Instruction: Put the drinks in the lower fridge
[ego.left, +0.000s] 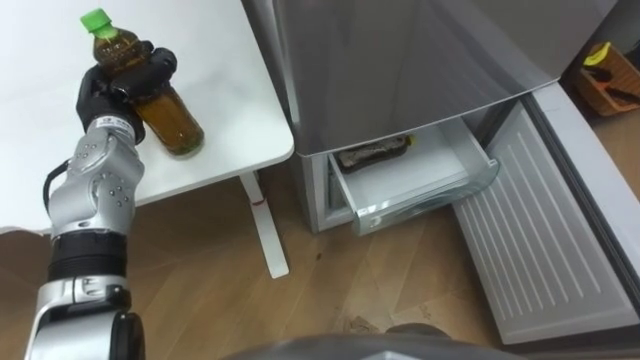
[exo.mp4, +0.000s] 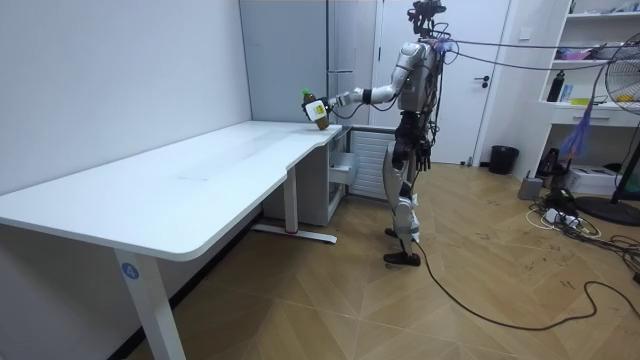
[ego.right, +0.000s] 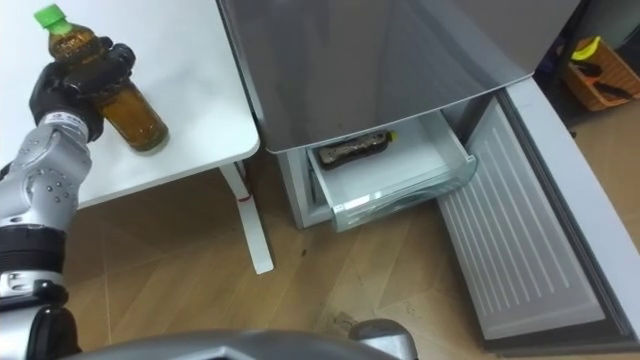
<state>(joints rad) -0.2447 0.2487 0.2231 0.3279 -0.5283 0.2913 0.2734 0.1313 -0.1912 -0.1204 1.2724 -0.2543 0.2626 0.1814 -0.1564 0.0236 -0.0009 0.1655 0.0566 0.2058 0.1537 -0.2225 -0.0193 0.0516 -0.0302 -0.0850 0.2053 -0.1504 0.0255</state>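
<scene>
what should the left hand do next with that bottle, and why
Probably swing the green-capped bottle right, toward the open lower drawer. The left hand is curled round it, tilted above the white table, and the drawer stands pulled out with one dark bottle lying at its back and bare room in front.

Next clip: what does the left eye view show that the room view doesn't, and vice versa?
Left eye view: the inside of the pulled-out lower drawer, a dark bottle lying in it. Room view: the robot standing at the end of the long white table, a bin and a fan beyond. Both: the left hand curled round the green-capped bottle at the table's corner.
</scene>
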